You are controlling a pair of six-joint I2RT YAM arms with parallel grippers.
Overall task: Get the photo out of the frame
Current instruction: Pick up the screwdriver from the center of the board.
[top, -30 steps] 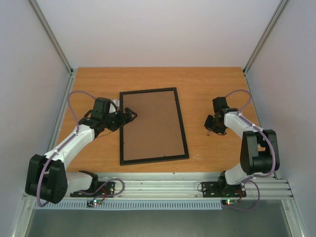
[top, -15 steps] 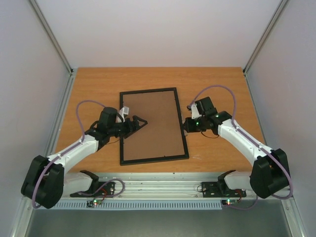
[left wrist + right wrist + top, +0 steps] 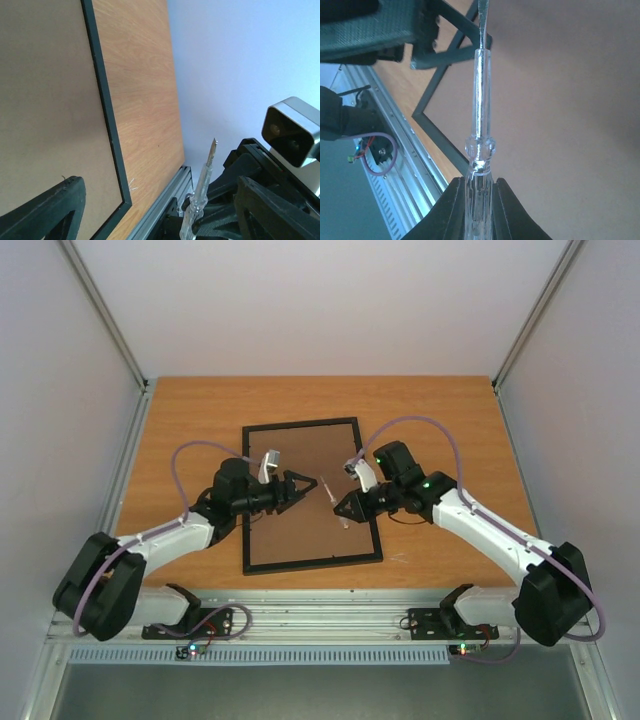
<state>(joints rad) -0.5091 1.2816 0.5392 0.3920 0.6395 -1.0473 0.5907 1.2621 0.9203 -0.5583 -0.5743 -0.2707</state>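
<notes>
The frame [image 3: 370,502] lies back side up on the table, its brown backing board [image 3: 300,535] facing me. The photo is hidden under the board. My left gripper [image 3: 308,488] hovers open and empty over the middle of the board. My right gripper [image 3: 350,507] is shut on a clear-handled screwdriver [image 3: 331,492], whose metal tip points towards the left gripper. In the right wrist view the fingers [image 3: 451,205] clamp the screwdriver handle [image 3: 480,115] above the board [image 3: 560,100]. In the left wrist view the screwdriver [image 3: 202,192] stands in my right gripper, beside the frame's edge [image 3: 107,120].
An aluminium rail [image 3: 320,608] runs along the table's near edge, with both arm bases on it. Grey walls close the table's left, right and far sides. Bare wood [image 3: 440,420] lies around the frame.
Both grippers have moved inwards over the frame's back and now face each other near its middle. The right arm has swung in from the right, and the screwdriver now shows in its grip.
</notes>
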